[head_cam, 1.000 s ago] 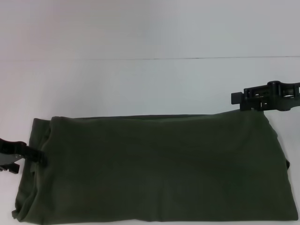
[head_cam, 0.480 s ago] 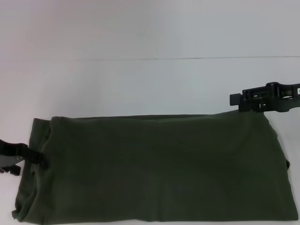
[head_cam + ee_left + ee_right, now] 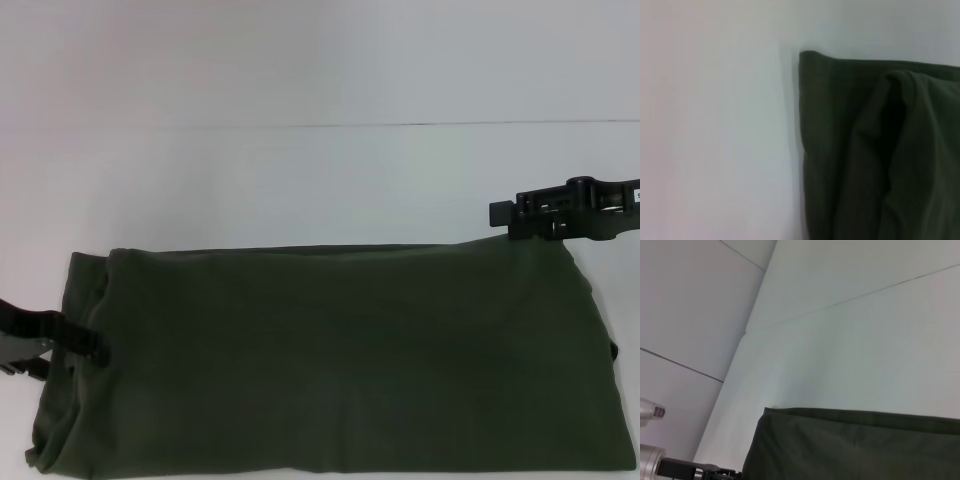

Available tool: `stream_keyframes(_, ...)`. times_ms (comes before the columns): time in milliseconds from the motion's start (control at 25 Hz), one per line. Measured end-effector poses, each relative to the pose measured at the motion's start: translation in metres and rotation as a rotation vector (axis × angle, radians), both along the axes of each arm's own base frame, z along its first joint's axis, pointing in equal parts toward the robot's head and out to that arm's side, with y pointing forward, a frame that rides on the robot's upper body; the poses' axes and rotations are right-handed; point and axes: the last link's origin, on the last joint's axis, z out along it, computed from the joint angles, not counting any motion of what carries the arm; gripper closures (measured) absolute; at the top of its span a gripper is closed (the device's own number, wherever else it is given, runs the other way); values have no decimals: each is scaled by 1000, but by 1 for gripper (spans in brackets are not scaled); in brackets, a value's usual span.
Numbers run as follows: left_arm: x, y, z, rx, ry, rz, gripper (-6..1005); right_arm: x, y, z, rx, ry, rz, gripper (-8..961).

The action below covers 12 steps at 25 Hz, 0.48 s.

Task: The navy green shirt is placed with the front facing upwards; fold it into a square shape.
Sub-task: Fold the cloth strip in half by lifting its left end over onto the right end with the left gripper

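At the shirt's left edge the left gripper (image 3: 88, 345) is seen low against the cloth, its dark fingers (image 3: 92, 343) reaching onto the navy green fabric, though whether a fold is pinched between them cannot be told from this angle. Over at the far right corner the right gripper (image 3: 505, 214) is held level just above the shirt's back edge, and whether it is closed or released cannot be told either. The two are judged to be stationed at opposite ends so that the long strip can be lifted and doubled across its width, the step that would bring it toward a square. The navy green shirt (image 3: 340, 360) is laid flat on the white tabletop (image 3: 300, 170), near the robot's side, already folded into a wide rectangular band with no lettering or collar shown on top. Soft, matte knit cotton is suggested by the surface; faint creases are carried across the middle. In the left wrist view a loose inner layer is seen bunched and rolled beside a neat folded corner, so that end is judged likely to slip or sag when raised. The tabletop is smooth and pale, crossed by one thin seam.
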Motion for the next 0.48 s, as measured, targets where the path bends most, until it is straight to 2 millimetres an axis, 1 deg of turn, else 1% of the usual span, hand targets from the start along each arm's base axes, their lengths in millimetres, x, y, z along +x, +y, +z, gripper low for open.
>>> stream_keyframes(480, 2, -1, -2, -7, -17, 1, 104, 0, 0, 0, -2, 1, 1, 379)
